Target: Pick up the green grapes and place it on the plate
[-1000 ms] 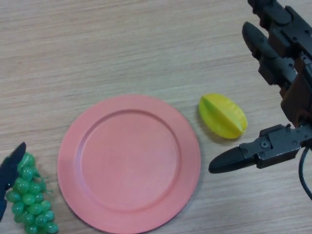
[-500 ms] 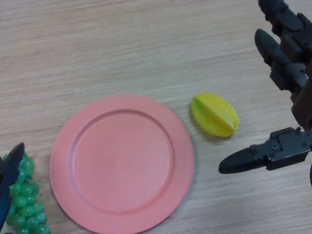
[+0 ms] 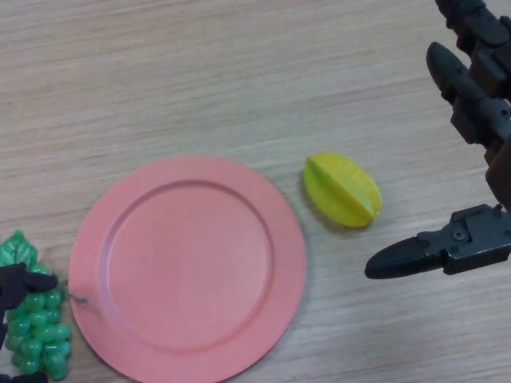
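The green grapes (image 3: 37, 333) lie on the wooden table at the lower left, touching the left rim of the pink plate (image 3: 188, 263). A green leaf shows at the bunch's top. My left hand (image 3: 17, 285) is mostly out of view; one black finger curls across the top of the bunch and another black tip shows under it at the bottom edge. My right hand (image 3: 447, 249) hangs open at the right side, fingers up and thumb pointing left, well apart from the plate, which holds nothing.
A yellow star fruit (image 3: 342, 190) lies on the table just right of the plate, between it and my right hand. The plate's lower rim and the grapes sit close to the view's bottom edge.
My left hand's finger has swung from beside the bunch to curl over its top. The plate and star fruit have shifted left in view; my right hand has drifted slightly right.
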Action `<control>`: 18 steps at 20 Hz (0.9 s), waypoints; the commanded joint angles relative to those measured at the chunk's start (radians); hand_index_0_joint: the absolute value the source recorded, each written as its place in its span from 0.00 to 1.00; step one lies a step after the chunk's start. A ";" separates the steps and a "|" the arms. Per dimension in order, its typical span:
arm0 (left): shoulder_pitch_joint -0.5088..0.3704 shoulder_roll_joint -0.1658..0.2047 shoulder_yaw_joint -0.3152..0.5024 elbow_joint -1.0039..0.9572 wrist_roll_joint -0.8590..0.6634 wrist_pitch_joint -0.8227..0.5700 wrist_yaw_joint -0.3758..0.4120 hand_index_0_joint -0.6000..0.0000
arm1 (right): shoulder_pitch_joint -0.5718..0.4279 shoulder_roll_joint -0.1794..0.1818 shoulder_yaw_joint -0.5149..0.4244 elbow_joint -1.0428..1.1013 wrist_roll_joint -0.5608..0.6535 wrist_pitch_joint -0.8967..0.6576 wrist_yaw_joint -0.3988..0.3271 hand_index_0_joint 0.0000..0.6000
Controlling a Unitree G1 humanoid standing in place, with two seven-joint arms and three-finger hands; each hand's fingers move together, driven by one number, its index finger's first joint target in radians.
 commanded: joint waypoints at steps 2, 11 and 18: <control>-0.003 0.081 0.110 0.001 0.071 -0.068 -0.001 0.00 | -0.028 -0.027 -0.032 -0.051 0.055 -0.167 -0.044 0.00; -0.070 -0.032 0.227 -0.425 -0.531 0.185 -0.433 0.00 | -0.032 -0.043 -0.034 -0.051 0.098 -0.176 -0.074 0.00; -0.058 -0.128 0.079 -0.763 -0.554 0.357 -0.521 0.00 | -0.026 -0.065 -0.043 -0.051 0.130 -0.191 -0.100 0.00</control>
